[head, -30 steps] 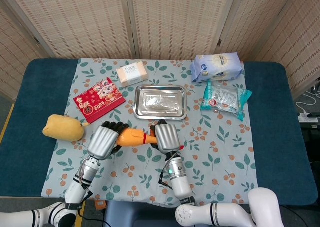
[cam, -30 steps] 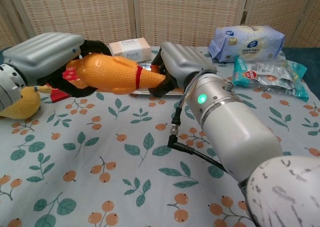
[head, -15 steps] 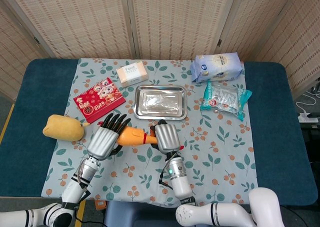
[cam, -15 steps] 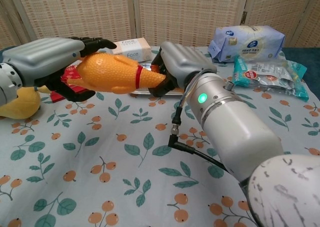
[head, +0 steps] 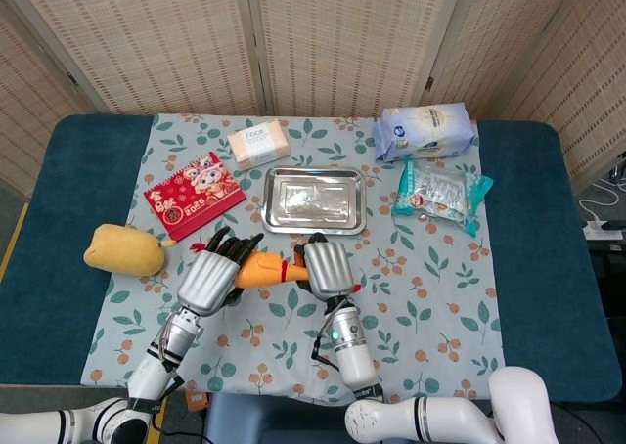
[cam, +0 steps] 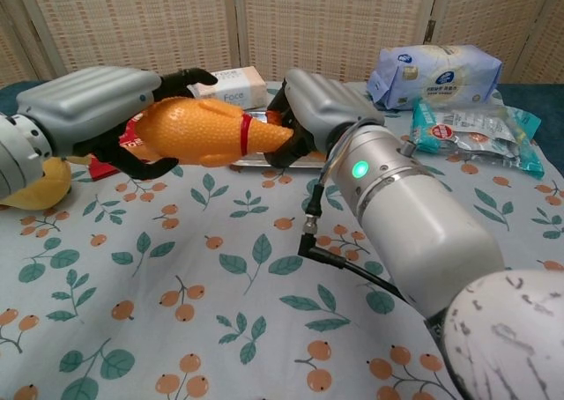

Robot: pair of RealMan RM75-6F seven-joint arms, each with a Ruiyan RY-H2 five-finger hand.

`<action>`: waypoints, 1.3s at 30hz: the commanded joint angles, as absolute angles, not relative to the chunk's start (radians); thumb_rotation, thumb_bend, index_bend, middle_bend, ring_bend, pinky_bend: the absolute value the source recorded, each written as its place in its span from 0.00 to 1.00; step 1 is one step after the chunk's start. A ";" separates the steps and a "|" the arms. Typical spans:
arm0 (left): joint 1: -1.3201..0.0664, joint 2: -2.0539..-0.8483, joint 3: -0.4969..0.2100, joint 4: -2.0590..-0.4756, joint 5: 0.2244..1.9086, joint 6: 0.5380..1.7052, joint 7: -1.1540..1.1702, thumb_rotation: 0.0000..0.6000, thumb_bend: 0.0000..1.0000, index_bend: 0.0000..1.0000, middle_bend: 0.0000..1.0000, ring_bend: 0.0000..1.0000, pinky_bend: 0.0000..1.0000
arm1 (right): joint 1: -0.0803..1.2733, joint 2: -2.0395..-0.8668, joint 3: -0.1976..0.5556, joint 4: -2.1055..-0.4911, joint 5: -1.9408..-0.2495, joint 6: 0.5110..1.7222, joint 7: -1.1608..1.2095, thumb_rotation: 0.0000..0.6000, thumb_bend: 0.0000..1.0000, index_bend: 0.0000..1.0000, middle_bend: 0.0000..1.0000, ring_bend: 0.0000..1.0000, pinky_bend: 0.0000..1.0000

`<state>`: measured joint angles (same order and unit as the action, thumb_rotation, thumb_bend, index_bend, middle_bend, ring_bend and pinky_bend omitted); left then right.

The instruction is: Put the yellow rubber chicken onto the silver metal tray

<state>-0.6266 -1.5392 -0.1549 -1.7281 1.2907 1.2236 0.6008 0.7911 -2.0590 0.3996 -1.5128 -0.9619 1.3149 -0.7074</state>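
The yellow rubber chicken (head: 262,268) (cam: 207,131), with a red band at its neck, hangs level above the cloth between my two hands. My right hand (head: 326,266) (cam: 322,109) grips its neck end. My left hand (head: 210,280) (cam: 88,109) is at its fat end with fingers spread apart above and below the body, not closed on it. The silver metal tray (head: 315,200) (cam: 257,114) lies just beyond the chicken, with nothing on it.
A yellow plush toy (head: 122,250) (cam: 35,184) lies left of my left hand. A red booklet (head: 194,195) and a tissue box (head: 258,143) sit left of the tray. A wipes pack (head: 424,129) and a snack packet (head: 440,194) lie to its right.
My left hand's fingers have spread off the chicken's body. The right hand keeps its grip and the chicken has shifted slightly right.
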 commanded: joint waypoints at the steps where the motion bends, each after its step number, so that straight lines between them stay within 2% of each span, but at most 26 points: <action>1: -0.621 -1.587 -0.159 -1.655 1.342 1.262 0.529 1.00 0.51 0.36 0.49 0.46 0.26 | 0.791 -2.057 0.399 -1.516 -0.959 1.309 -0.703 1.00 0.42 0.92 0.66 0.93 1.00; 6: -0.616 -1.616 -0.168 -1.620 1.341 1.279 0.513 1.00 0.58 0.54 0.66 0.62 0.41 | 0.793 -2.060 0.401 -1.516 -0.957 1.313 -0.704 1.00 0.42 0.92 0.66 0.93 1.00; 10: -0.610 -1.636 -0.184 -1.604 1.348 1.304 0.481 1.00 0.71 0.74 0.84 0.77 0.58 | 0.793 -2.058 0.401 -1.519 -0.956 1.313 -0.703 1.00 0.42 0.92 0.66 0.93 1.00; 13: -0.608 -1.643 -0.185 -1.594 1.354 1.311 0.476 1.00 0.78 0.83 0.91 0.82 0.67 | 0.794 -2.057 0.401 -1.522 -0.954 1.313 -0.705 1.00 0.42 0.92 0.66 0.93 1.00; 26: -0.601 -1.642 -0.187 -1.604 1.369 1.320 0.471 1.00 0.80 0.85 0.93 0.83 0.69 | 0.796 -2.058 0.399 -1.529 -0.953 1.318 -0.710 1.00 0.42 0.92 0.66 0.93 1.00; 39: -0.588 -1.627 -0.173 -1.621 1.394 1.323 0.466 1.00 0.78 0.80 0.90 0.81 0.65 | 0.779 -2.051 0.378 -1.490 -0.946 1.305 -0.686 1.00 0.42 0.92 0.66 0.93 1.00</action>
